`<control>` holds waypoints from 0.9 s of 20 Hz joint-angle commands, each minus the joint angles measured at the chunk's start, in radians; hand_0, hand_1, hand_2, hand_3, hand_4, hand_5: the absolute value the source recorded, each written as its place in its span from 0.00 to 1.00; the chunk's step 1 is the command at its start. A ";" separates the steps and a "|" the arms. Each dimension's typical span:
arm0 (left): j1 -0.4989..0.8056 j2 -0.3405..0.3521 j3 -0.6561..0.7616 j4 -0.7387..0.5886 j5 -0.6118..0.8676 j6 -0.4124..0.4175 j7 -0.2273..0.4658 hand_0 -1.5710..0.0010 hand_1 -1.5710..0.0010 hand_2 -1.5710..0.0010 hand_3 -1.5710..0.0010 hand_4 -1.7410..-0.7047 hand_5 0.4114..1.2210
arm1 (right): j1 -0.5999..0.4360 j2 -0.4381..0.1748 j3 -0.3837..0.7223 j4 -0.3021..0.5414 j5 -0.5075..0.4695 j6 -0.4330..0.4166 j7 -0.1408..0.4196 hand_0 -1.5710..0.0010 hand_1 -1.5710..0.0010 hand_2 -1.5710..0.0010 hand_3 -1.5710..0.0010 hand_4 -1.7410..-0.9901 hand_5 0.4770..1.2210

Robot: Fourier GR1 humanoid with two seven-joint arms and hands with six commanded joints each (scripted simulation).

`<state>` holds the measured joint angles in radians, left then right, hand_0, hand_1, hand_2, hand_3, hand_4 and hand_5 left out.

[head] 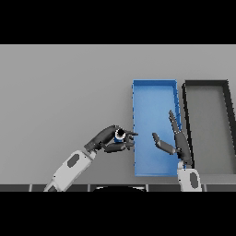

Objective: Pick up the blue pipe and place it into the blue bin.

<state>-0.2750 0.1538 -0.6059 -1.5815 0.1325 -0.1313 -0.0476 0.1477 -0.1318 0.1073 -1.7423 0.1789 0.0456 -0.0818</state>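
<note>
While my left hand (pixel 110 139) grips the blue pipe (pixel 120 134) beside the blue bin (pixel 154 87), my right hand (pixel 177 140) rests over it, fingers loose.

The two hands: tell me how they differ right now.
The left hand is curled round the blue pipe at the blue bin's left edge; the right hand is open and holds nothing. The left lies sideways, the right points up over the bin. Both are dark.

A grey table (pixel 60 92) carries a blue bin (pixel 154 85) just beside a black bin (pixel 205 84).
</note>
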 commanded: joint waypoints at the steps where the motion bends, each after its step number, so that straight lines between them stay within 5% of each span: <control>1: -0.011 0.000 0.007 0.006 -0.003 0.006 0.010 0.00 0.00 0.00 0.05 0.00 1.00 | 0.002 0.001 0.000 0.000 0.001 -0.002 -0.001 1.00 1.00 1.00 1.00 0.82 0.17; 7: -0.004 0.009 0.003 0.015 -0.015 0.003 0.004 0.00 0.00 0.00 0.05 0.00 1.00 | 0.029 0.017 0.000 -0.009 -0.003 -0.012 0.005 1.00 1.00 1.00 1.00 0.75 0.17; 9: -0.005 0.007 0.000 0.025 -0.020 -0.001 -0.002 0.00 0.00 0.00 0.05 0.00 1.00 | 0.038 0.001 -0.016 -0.048 -0.087 0.045 -0.043 1.00 1.00 1.00 1.00 0.73 0.20; 11: -0.004 0.009 0.001 0.017 -0.012 -0.003 0.004 0.00 0.00 0.00 0.05 0.00 1.00 | 0.002 -0.030 -0.027 -0.101 -0.248 0.160 -0.013 1.00 1.00 1.00 1.00 0.70 0.15; 14: -0.008 0.008 -0.007 0.021 -0.022 -0.005 0.011 0.00 0.00 0.00 0.05 0.00 1.00 | -0.030 -0.127 -0.012 -0.203 -0.394 0.289 0.072 1.00 1.00 1.00 1.00 0.61 0.08; 18: -0.023 0.005 0.002 0.023 -0.020 -0.004 0.008 0.00 0.00 0.00 0.05 0.00 1.00 | -0.154 -0.208 0.047 -0.291 -0.492 0.351 0.250 1.00 1.00 1.00 1.00 0.57 0.03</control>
<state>-0.2987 0.1590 -0.6039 -1.5583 0.1148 -0.1369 -0.0396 -0.0080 -0.3402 0.1549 -2.0335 -0.3132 0.3972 0.1675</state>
